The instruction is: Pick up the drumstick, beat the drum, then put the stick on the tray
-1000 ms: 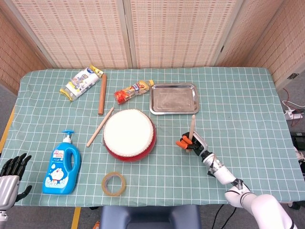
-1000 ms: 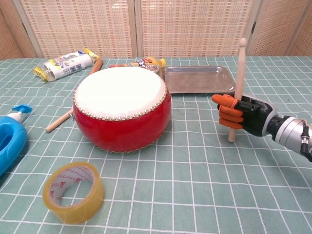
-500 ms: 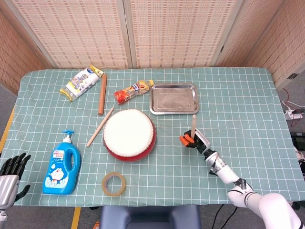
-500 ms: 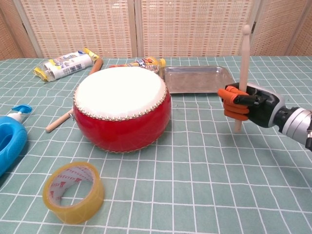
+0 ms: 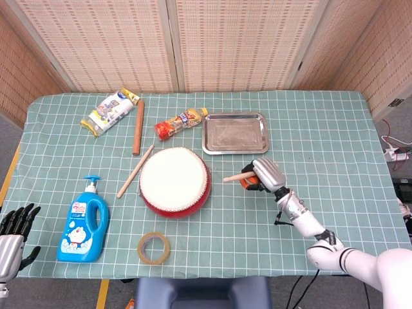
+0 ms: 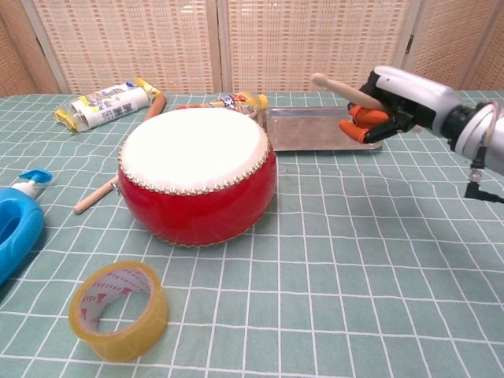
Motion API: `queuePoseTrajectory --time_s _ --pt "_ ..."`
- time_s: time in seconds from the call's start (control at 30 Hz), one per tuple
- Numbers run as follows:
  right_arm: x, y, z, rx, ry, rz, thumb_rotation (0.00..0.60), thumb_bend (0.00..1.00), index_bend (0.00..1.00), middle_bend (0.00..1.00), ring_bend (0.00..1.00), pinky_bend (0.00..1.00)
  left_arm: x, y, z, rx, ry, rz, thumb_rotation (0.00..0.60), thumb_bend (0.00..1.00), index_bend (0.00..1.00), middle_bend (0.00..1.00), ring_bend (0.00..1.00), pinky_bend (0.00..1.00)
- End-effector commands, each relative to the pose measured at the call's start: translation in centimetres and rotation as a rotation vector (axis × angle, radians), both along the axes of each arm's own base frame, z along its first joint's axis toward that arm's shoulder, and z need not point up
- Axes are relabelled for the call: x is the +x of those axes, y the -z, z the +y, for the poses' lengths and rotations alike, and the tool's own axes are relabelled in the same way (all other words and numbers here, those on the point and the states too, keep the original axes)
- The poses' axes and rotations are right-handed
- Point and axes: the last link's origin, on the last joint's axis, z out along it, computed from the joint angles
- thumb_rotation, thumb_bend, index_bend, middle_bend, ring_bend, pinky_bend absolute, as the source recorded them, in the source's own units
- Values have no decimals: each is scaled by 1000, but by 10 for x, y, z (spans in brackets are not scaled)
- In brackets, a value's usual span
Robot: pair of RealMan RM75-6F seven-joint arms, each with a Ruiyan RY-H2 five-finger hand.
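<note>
The right hand (image 6: 394, 98) holds the stick (image 6: 340, 90) up off the worktop (image 6: 354, 260), its orange-tipped fingers (image 6: 358, 124) wrapped around the butt end. The rounded tip points left toward the drum (image 6: 197, 177) and hangs in the air short of the skin, just past the drum's right rim. In the head view the stick (image 5: 233, 177) shows as a short stub poking out of the hand (image 5: 262, 175) toward the drum (image 5: 175, 180), which lies between the hand and a second stick (image 5: 134, 171) on the worktop.

The held stick looks like plain wood: light, stiff, smooth, and likely to twist or slide in a loose hold. Gripping it near the butt, as here, leaves a long free end for the swing. A firm wrap matters, since the rebound off the taut skin will probably kick the stick back. The skin should take a modest tap; no great force seems needed.

The tray (image 6: 315, 130) sits just behind the hand, bare steel with a shallow rim, so the stick may roll or clatter when laid down.

The left hand (image 5: 14, 225) hangs at the worktop's near left corner, fingers apart, holding nothing.
</note>
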Motion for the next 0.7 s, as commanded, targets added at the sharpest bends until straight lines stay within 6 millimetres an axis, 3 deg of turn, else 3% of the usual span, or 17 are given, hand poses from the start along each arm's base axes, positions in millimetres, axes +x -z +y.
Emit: queuePoseTrajectory --time_s 0.03,0.2,0.4,0.7 --pt "88 -17 -20 -211 -73 254 600 526 1000 1000 1000 1000 0 -1 -1 1 3 -1 600 232 0 0 0 0" --pt "124 -8 -27 -282 -143 395 600 528 1000 1000 1000 1000 -1 -3 -2 9 1 1 600 231 0 0 0 0" --pt "151 13 -27 -345 -231 551 600 537 1000 1000 1000 1000 -1 -3 -2 6 5 -3 600 232 0 0 0 0" --pt "157 37 -25 -400 -334 784 600 550 1000 1000 1000 1000 -5 -1 -1 3 -5 -10 600 233 0 0 0 0"
